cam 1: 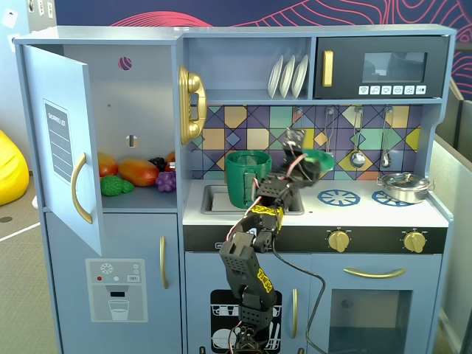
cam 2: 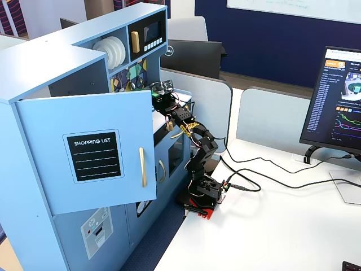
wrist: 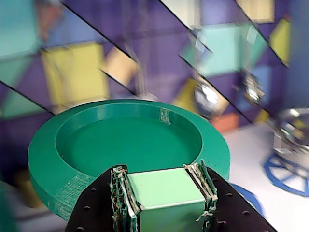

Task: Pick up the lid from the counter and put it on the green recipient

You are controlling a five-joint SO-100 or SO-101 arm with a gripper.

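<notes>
The lid is already off the worktop, pinched by its knob in the hand and held in the air at centre frame in the fixed view — the pick looks done. Placing remains: the green recipient stands just left of the hand, still uncovered.

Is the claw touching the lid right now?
Touching: in the wrist view the claw is clamped on the knob of the lid, fingers pressed against both sides.

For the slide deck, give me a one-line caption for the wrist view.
Gripper shut on the green lid, held in the air before the tiled wall.
</notes>
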